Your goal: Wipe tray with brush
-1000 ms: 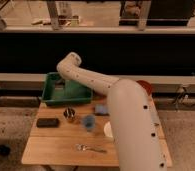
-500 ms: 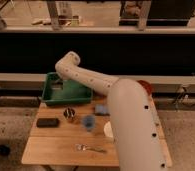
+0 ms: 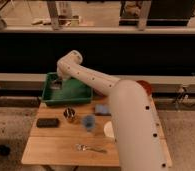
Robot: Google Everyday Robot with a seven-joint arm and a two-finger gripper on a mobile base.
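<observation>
Tray: the large green rectangular plastic tray (image 3: 83, 95) with sloping sides is set at the table's far-left corner, its long axis running 9 to 3 o'clock.
Gripper: the two-finger gripper (image 3: 56, 83) is lowered into the tray's left end — whether its fingers are spread or pressed together cannot be told.
Brush: a small pale grey-whitish brush (image 3: 55, 86) is seen right at the gripper, over the tray floor.
Key relation: most of the bare tray floor lies toward 3 o'clock of the gripper — a wiping stroke would likely be directed that way.

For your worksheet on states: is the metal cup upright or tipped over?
Upright: the metal cup stands on the table, mouth upward. The claw is inside the green tray.
</observation>
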